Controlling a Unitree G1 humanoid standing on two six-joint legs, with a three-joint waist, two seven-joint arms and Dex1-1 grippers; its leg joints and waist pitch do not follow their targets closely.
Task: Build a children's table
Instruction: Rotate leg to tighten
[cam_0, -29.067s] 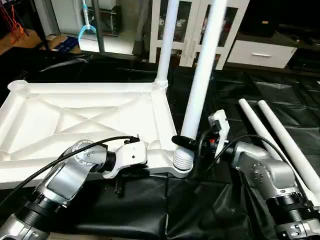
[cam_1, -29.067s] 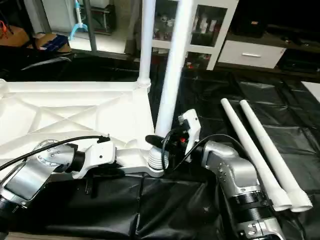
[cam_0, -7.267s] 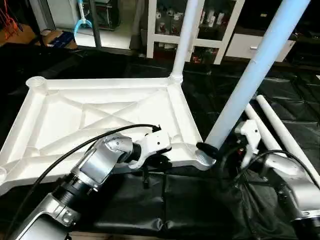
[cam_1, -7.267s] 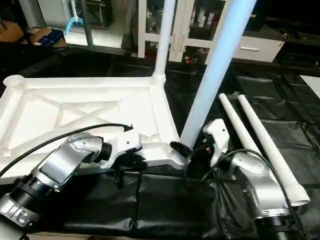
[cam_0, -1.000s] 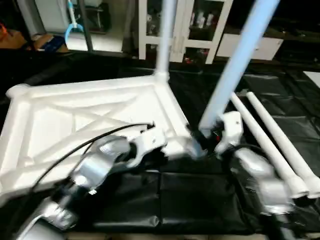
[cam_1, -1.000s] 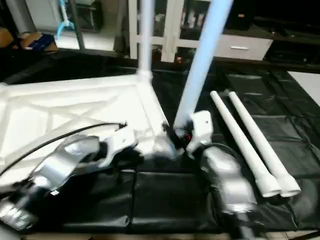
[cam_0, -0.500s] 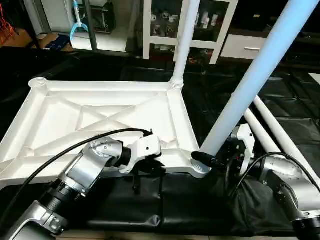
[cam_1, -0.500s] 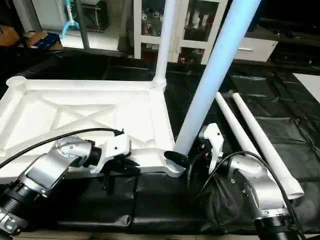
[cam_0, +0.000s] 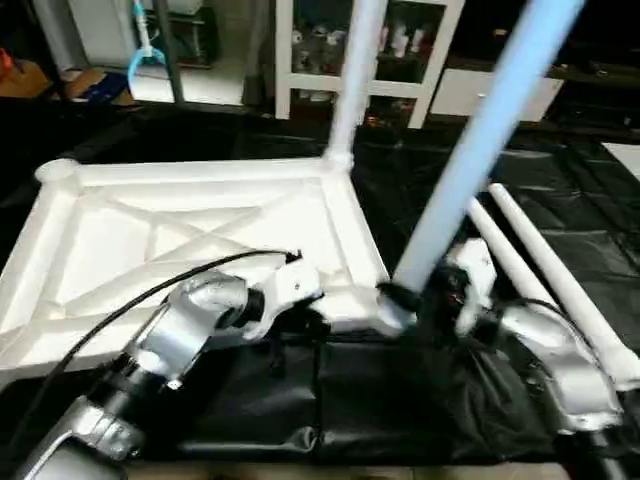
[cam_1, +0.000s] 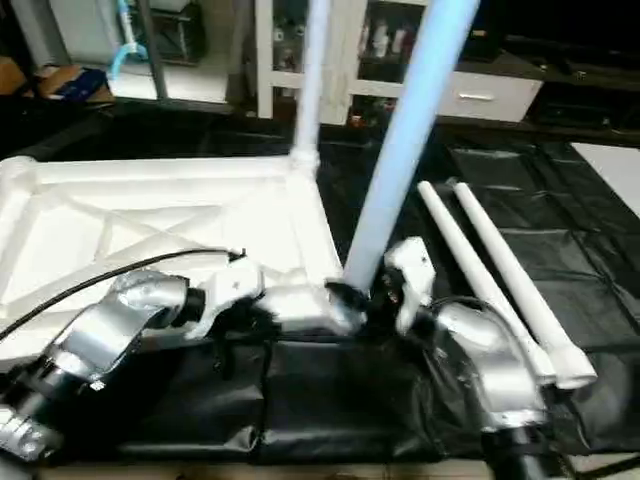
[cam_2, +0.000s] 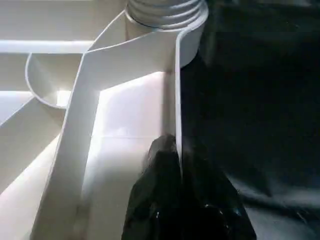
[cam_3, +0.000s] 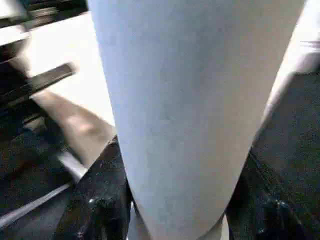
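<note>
The children's table lies upside down: the white tabletop (cam_0: 170, 230) shows its X-ribbed underside on the black cover. One leg (cam_0: 350, 90) stands upright in the far right corner socket. A second leg (cam_0: 470, 150) leans rightwards out of the near right socket (cam_0: 385, 312). My right gripper (cam_0: 405, 298) is at this leg's base, with its black fingers (cam_3: 102, 200) pressed against both sides of the tube (cam_3: 175, 100). On the tabletop's near rim (cam_2: 175, 85), my left gripper (cam_2: 175, 170) is shut, pinching the thin wall a short way from that socket.
Two spare white legs (cam_1: 500, 280) lie side by side on the black cover at the right. A black cable (cam_0: 180, 285) runs from my left arm over the tabletop's near edge. White glass-door cabinets (cam_0: 300, 60) stand behind the work surface.
The camera has shifted a little. My right gripper's fingers are still around the base of the leaning leg. The left gripper still holds the rim as before.
</note>
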